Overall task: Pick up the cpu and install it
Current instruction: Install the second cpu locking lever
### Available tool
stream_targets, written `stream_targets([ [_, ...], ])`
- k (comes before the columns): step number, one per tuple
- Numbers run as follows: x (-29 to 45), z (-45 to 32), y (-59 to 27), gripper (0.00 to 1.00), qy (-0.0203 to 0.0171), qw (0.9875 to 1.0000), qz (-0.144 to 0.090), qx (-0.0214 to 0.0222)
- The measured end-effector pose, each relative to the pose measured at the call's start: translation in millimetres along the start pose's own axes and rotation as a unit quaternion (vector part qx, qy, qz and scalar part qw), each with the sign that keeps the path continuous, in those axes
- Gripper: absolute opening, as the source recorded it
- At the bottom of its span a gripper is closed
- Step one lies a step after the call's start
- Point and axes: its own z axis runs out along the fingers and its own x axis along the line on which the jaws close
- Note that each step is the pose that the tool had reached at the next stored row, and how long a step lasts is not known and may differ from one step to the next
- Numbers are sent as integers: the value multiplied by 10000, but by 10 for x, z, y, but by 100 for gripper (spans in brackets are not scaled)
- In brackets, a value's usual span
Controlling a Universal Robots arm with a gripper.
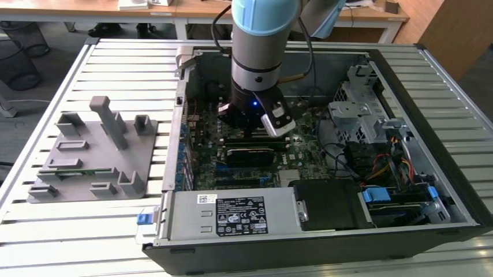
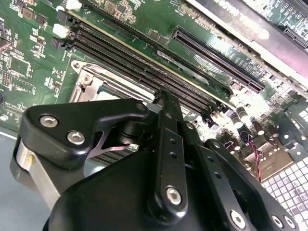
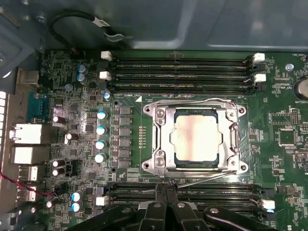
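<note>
Jaws hover shut beside cpu seated in socket.

cpu square, pale silvery metal top, lies flat and squared up inside the socket's metal frame on the green motherboard, between memory slot rows

One cpu, one grey tray

A slatted white table carries an open computer case and a grey tray.
</note>
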Motion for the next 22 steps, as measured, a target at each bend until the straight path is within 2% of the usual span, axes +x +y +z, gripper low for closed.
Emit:
stream_targets([
  [4, 12, 9, -21, 11, 0, 10000, -1, -45],
  [9, 51, 23, -46, 11, 0, 9999, -3, -128],
  [15, 87, 80, -55, 11, 3, 9998, -11, -195],
  [19, 103, 105, -57, 11, 2, 9996, -15, -292],
  [22, 118, 120, -59, 11, 2, 9995, -16, -322],
])
